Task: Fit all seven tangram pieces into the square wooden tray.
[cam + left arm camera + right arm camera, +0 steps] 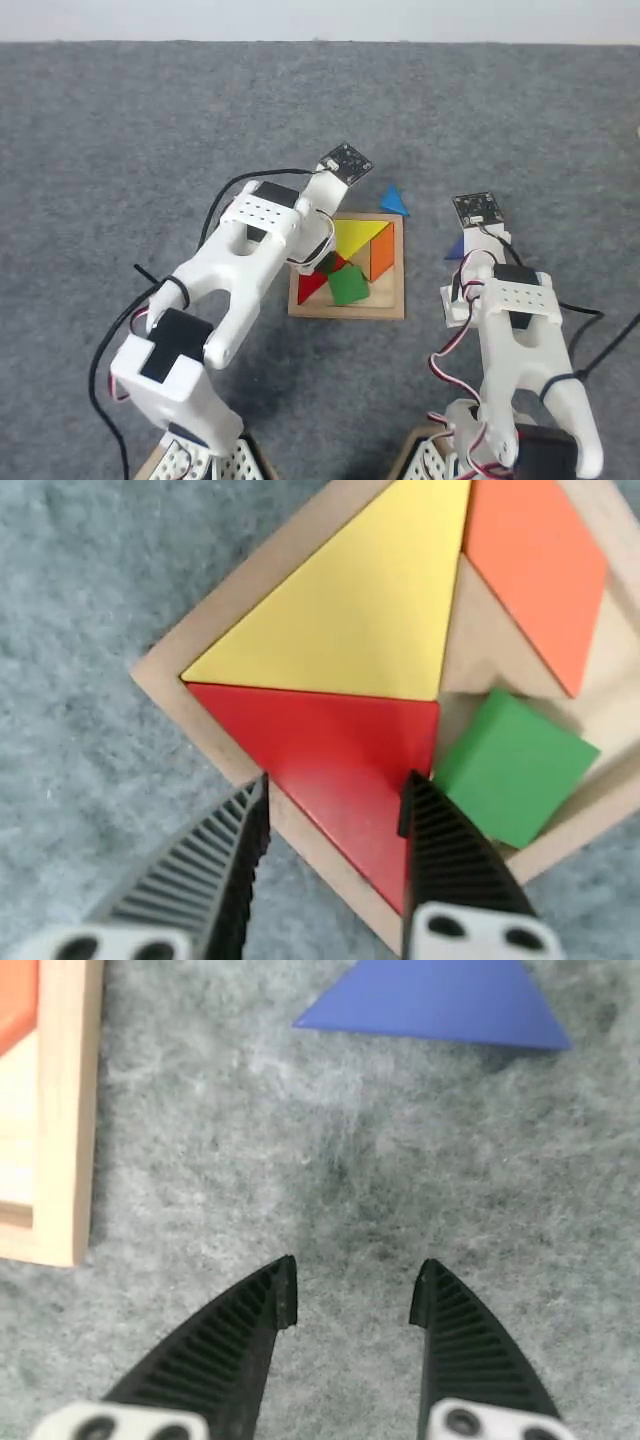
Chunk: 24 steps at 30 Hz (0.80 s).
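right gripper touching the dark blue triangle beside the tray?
Apart. Right wrist view: the right gripper, jaws open, hangs over grey carpet, with a plain strip of carpet between it and the dark blue triangle.

Bright, even light over the grey desk (120, 150), falling softly from above, with no hard edges anywhere. A faint, diffuse shadow sits on the felt beneath the left arm (240, 270), and the tray (350, 311) drops a thin dark line along its near side. Up close, the yellow triangle (350, 620) carries a mild sheen, no glare. The green square (515, 765) throws a narrow shadow onto the tray floor. Just ahead of the right hand (352, 1295), there's a soft dim patch on the felt.
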### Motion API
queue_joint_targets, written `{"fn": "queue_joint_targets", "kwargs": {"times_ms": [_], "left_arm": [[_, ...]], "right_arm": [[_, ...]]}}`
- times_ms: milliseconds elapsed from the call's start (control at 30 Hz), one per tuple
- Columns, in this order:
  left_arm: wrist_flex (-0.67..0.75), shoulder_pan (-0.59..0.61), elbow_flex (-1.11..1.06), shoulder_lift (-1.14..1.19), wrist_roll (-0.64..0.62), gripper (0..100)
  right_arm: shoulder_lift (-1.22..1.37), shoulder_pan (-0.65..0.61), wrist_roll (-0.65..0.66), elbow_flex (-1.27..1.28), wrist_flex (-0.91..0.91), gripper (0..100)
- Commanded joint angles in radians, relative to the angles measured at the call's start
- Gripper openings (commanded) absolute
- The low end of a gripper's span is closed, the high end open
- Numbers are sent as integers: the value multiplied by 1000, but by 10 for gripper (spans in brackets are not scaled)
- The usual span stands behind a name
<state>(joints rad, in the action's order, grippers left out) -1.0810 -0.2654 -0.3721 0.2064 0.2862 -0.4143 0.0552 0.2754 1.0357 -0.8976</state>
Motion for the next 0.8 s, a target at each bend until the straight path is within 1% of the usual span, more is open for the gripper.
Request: {"fn": "queue_joint_targets", "kwargs": {"times_ms": [0, 167, 233, 300, 433, 567, 667, 767], "left_arm": [[-58, -6, 1, -15, 14, 196], [-123, -5, -4, -15, 58, 196], [-130, 0, 1, -17, 55, 196], [-103, 0, 2, -38, 52, 196], [-34, -2, -2, -166, -29, 196], [2, -6, -5, -276, -66, 196], [3, -6, -2, -265, -61, 196], [3, -6, -5, -207, -57, 196]], "right_arm": [[-39, -12, -11, 0, 16, 203], [-39, -12, -11, 0, 16, 203], [-39, -12, -11, 0, 16, 203], [-39, -12, -11, 0, 16, 203], [-39, -12, -11, 0, 16, 203], [-39, -12, -11, 0, 16, 203], [-39, -12, -12, 0, 16, 203], [-39, -12, -12, 0, 16, 203]]}}
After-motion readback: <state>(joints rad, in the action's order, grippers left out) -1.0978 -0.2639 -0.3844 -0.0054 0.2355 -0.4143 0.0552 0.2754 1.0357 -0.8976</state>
